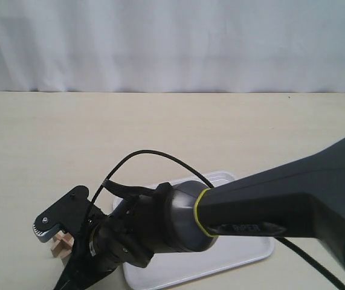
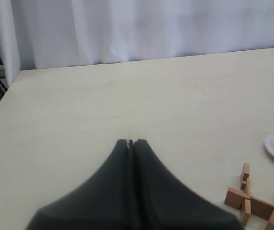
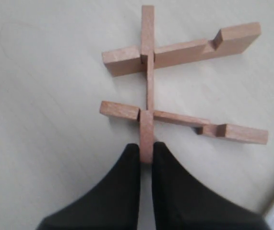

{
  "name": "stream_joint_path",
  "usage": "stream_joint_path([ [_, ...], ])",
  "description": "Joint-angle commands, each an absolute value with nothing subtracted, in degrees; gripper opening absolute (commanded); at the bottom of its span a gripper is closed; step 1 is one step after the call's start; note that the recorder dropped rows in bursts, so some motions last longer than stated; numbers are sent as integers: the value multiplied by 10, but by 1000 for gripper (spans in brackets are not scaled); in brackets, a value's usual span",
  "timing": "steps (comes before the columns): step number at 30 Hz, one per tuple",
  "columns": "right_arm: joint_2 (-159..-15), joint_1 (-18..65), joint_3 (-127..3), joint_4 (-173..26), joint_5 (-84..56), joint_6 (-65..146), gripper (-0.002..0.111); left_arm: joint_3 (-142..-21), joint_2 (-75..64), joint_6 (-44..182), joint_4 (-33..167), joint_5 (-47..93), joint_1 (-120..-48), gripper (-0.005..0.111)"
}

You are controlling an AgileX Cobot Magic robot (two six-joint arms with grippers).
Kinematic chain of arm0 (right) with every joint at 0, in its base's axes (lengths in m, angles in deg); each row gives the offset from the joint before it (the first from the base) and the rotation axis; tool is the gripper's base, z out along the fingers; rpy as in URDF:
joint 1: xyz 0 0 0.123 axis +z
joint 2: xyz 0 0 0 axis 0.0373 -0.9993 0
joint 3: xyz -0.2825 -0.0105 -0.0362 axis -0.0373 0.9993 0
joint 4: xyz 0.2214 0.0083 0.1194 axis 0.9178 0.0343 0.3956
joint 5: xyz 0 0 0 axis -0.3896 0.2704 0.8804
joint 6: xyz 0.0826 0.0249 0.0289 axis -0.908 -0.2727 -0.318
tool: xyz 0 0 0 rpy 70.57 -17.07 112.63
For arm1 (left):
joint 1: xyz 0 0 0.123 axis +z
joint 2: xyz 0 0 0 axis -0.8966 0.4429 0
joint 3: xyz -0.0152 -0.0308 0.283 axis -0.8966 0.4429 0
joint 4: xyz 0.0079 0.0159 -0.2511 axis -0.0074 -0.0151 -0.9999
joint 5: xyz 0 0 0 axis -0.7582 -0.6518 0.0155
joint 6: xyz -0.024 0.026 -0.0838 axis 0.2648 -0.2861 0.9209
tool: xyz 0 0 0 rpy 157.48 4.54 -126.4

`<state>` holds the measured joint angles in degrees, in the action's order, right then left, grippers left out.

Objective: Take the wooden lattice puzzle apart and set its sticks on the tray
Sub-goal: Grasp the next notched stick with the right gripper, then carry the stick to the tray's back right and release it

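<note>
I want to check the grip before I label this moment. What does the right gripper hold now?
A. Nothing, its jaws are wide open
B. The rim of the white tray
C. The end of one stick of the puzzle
C: in the right wrist view the right gripper is closed on the end of one stick that is still crossed into the wooden lattice puzzle.

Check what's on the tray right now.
The tray is bare white where it shows, with nothing on it there. The right arm covers most of it in the exterior view, so anything lying there cannot be seen.
</note>
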<state>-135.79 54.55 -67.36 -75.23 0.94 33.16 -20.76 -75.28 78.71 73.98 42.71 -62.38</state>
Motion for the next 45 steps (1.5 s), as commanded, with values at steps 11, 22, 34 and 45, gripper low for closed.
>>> stream_joint_path([
  [11, -1321, 546, -674, -758, 17, 331, 4, -207, -753, 789, 740, 418, -624, 0],
  [22, -1305, 546, -674, -758, 31, 331, 4, -207, -753, 789, 738, 418, -624, 0],
  [34, -1280, 543, -674, -758, 51, 331, 4, -207, -753, 789, 738, 418, -624, 0],
  [45, -1258, 517, -673, -758, 82, 331, 4, -207, -753, 789, 740, 418, -624, 0],
])
